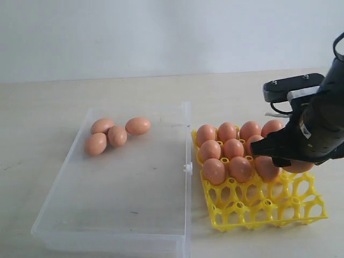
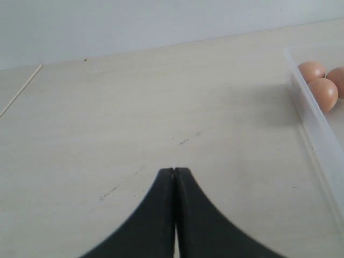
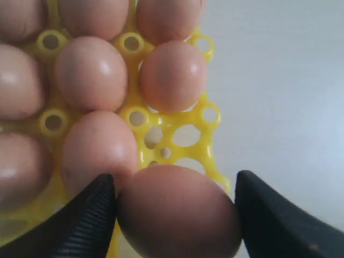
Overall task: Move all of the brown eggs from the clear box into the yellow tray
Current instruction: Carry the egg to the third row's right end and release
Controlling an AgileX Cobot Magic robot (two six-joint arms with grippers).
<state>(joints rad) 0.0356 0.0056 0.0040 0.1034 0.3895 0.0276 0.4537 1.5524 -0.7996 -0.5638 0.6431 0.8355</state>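
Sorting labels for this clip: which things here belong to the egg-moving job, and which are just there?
Job: brown eggs, clear box, yellow tray, right gripper gripping one egg.
Just there: table, wall, left gripper shut over bare tabletop.

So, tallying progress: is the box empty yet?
Not empty: four eggs lie together inside the box.

exterior: overlooking clear box (image 1: 134, 204), yellow tray (image 1: 267, 203) | left wrist: low, facing bare tabletop | right wrist: hovering close over yellow tray
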